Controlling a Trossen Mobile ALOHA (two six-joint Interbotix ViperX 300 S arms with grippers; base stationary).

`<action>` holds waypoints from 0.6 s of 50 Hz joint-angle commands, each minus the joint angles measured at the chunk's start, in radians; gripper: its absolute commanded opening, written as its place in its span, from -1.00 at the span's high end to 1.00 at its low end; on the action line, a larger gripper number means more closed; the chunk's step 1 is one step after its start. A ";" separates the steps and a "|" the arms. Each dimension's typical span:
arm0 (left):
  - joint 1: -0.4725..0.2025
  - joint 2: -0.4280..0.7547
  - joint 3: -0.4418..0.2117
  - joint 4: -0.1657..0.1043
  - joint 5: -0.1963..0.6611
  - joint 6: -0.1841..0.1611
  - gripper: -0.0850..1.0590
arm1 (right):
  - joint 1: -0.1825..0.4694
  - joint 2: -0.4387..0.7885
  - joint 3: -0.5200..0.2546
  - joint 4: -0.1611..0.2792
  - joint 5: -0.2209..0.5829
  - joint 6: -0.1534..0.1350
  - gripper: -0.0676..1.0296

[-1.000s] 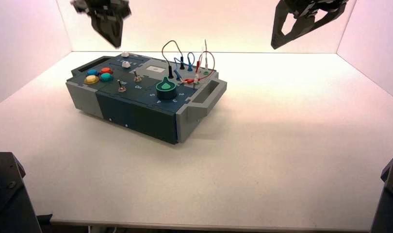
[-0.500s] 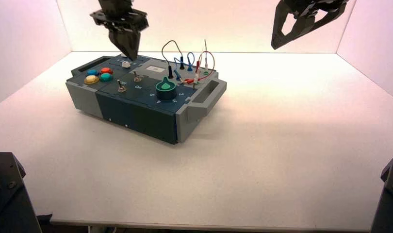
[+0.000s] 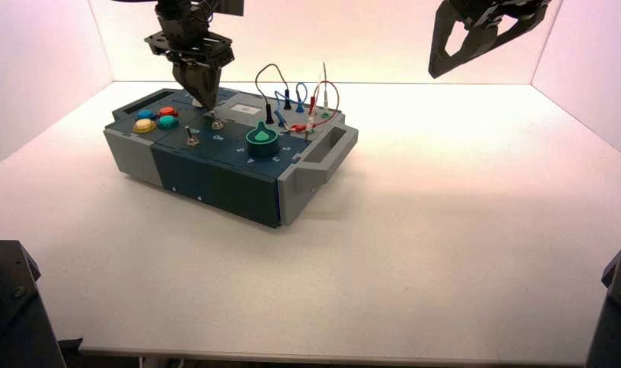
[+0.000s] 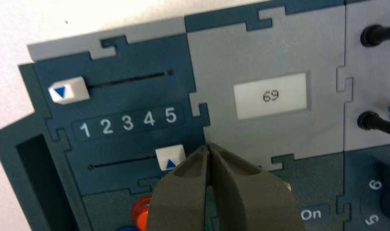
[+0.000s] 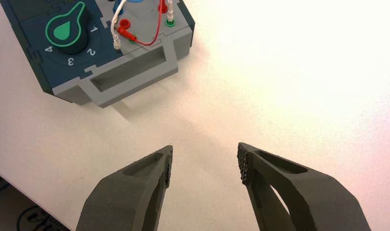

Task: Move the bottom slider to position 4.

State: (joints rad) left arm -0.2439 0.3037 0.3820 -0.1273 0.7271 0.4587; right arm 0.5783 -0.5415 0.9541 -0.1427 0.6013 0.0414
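The box (image 3: 215, 172) stands at an angle on the white table. The bottom slider (image 4: 170, 158) is a white knob with a blue triangle; it sits by the numeral 5, at the end of its dark track nearest the display. My left gripper (image 4: 209, 147) is shut with nothing in it. Its tips hang just beside that knob on the display side; I cannot tell if they touch it. From above, the left gripper (image 3: 208, 106) points down at the box's far left part and hides the knob. My right gripper (image 5: 205, 161) is open and empty, high at the back right (image 3: 445, 65).
The twin white slider (image 4: 68, 90) rests by the numeral 1. A small display (image 4: 270, 96) reads 69. Two metal toggle switches (image 3: 192, 138), coloured buttons (image 3: 156, 119), a green knob (image 3: 261, 138) and looped wires (image 3: 300, 100) fill the rest of the box top.
My left gripper has come down from the upper left and moved right, onto the slider area of the box. The right arm has stayed still.
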 commanded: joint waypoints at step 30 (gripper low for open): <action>0.048 -0.011 -0.029 0.003 -0.015 -0.002 0.91 | -0.005 0.003 -0.011 -0.002 -0.003 0.002 -0.40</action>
State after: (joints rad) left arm -0.2178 0.3114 0.3774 -0.1289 0.7179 0.4587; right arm 0.5768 -0.5354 0.9557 -0.1427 0.6013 0.0414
